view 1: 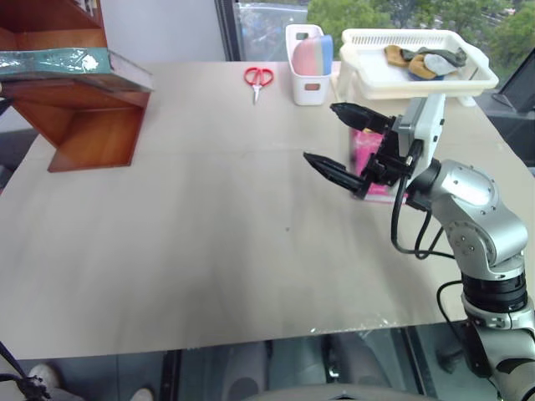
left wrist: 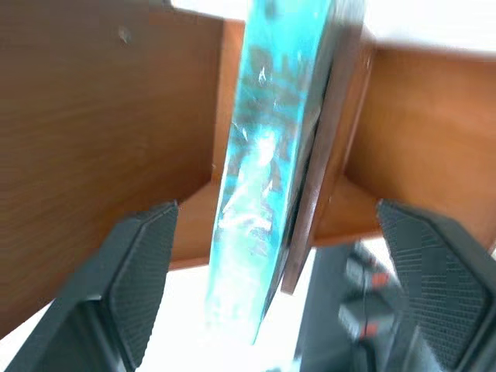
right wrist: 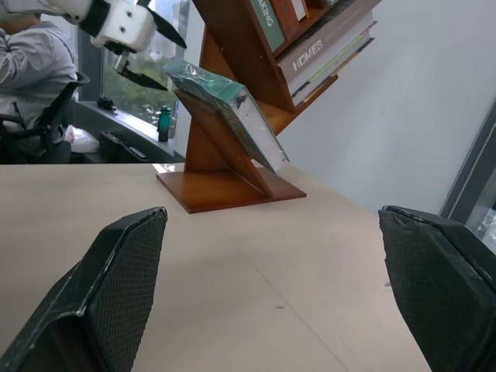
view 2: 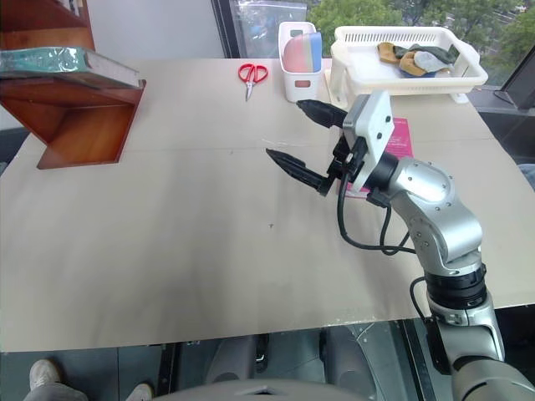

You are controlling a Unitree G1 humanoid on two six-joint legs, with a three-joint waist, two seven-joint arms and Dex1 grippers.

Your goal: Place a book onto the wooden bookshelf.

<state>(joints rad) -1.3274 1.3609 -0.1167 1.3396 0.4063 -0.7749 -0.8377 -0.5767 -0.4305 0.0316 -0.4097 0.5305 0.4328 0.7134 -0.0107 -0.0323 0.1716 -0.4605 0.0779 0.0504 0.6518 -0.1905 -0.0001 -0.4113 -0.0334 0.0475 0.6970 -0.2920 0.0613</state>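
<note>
- At the far left of the desk stands the wooden bookshelf, with the book lying flat on one of its slanted boards — placed, by the look of it.
- Left gripper: fingers wide, either side of the book's edge, gripping nothing — the step in hand looks like letting go.
- Right gripper: fingers wide and empty, over the desk's right part.
- Next, I judge: draw the left arm straight away without nudging the book.
</note>
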